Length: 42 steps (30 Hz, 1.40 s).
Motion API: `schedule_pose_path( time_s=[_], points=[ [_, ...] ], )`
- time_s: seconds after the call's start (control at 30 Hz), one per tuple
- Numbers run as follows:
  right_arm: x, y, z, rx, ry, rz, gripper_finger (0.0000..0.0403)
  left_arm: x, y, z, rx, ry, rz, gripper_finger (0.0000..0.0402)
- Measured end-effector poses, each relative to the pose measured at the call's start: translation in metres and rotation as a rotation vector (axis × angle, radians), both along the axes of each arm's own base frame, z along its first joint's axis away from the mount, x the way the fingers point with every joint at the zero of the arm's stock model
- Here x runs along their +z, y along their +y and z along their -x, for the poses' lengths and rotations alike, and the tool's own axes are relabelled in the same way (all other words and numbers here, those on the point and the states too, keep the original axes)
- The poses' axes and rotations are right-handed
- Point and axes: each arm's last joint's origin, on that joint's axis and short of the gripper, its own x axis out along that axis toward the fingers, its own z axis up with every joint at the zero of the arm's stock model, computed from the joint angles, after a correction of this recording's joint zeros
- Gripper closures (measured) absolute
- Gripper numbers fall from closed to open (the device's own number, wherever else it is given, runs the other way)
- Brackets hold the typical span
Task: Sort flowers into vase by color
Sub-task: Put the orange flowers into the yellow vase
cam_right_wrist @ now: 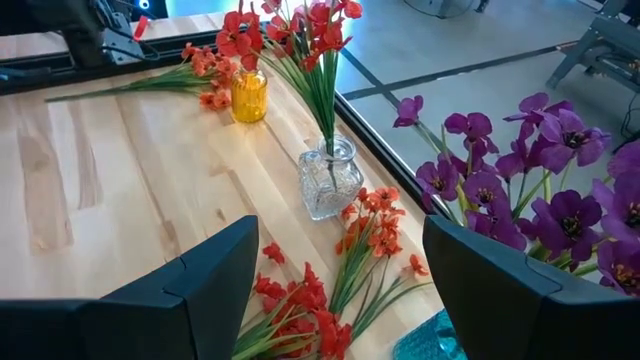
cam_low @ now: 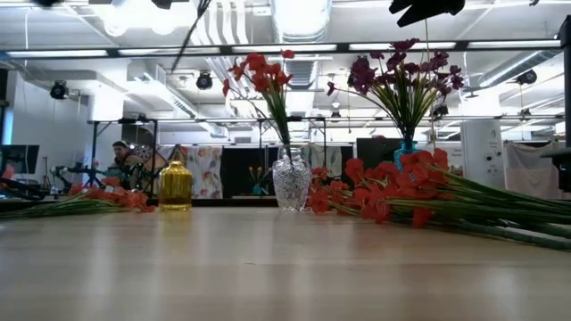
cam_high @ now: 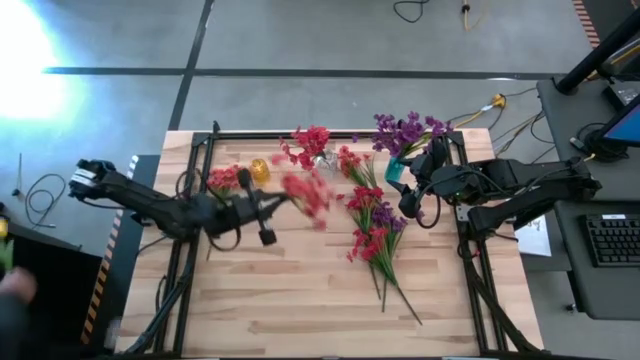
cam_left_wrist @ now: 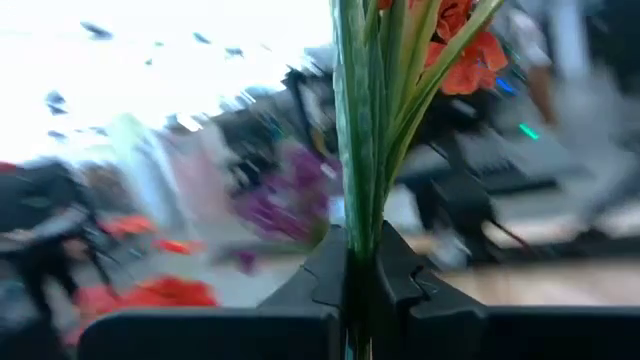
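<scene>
The left gripper [cam_left_wrist: 362,290] was clamped shut on the thin green stems of a red sprig [cam_high: 306,193], blossoms leading toward the clear glass vase [cam_high: 322,160] at the worktop's far edge, stems pointing back along the arm. The right gripper [cam_right_wrist: 340,290] hung open near the far right corner, holding nothing, beside the purple bunch [cam_high: 405,132]. Unsorted flowers [cam_high: 372,232] lay right of centre; a yellow vase [cam_high: 259,170] stood left.

floor [cam_high: 330,40]: grey concrete with dark lines around my table | ceiling [cam_low: 303,18]: white ducts, strip lights | right: desk [cam_high: 590,250] with keyboard [cam_high: 612,240] | left: bright glare [cam_high: 30,60] | back: person [cam_low: 120,156] at benches
</scene>
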Motion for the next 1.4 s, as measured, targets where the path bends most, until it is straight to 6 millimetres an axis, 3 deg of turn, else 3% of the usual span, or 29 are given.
schedule_pose_path(
  time_s=[0.27, 0.37, 0.53, 0.6, 0.73, 0.97, 1.13, 1.4],
  points=[
    [0.001, 0.000, 0.000, -0.001, -0.009, -0.003, 0.0126, -0.042, 0.039, 0.027, 0.180, -0.277, -0.024, 0.0401],
    [0.001, 0.000, 0.000, -0.001, -0.010, -0.003, 0.0126, -0.053, 0.053, 0.034, 0.262, -0.290, -0.022, 0.0401],
    [0.001, 0.000, -0.001, -0.001, -0.020, -0.004, 0.0126, -0.061, 0.081, 0.040, 0.591, -0.279, 0.085, 0.0401],
    [0.002, 0.000, -0.001, -0.001, -0.026, -0.005, 0.0126, -0.062, 0.090, 0.041, 0.639, -0.281, 0.089, 0.0401],
    [0.002, 0.000, -0.002, 0.000, -0.030, -0.004, 0.0126, -0.066, 0.107, 0.038, 0.598, -0.261, 0.009, 0.0401],
    [0.002, 0.000, -0.002, 0.000, -0.030, -0.004, 0.0126, -0.078, 0.132, 0.036, 0.649, -0.284, 0.080, 0.0401],
    [0.002, 0.000, -0.002, 0.000, -0.029, -0.003, 0.0126, -0.082, 0.139, 0.034, 0.596, -0.358, 0.108, 0.0401],
    [0.002, 0.000, -0.002, 0.004, -0.026, 0.002, 0.0126, -0.092, 0.148, 0.032, 0.609, -0.297, 0.096, 0.0401]
  ],
)
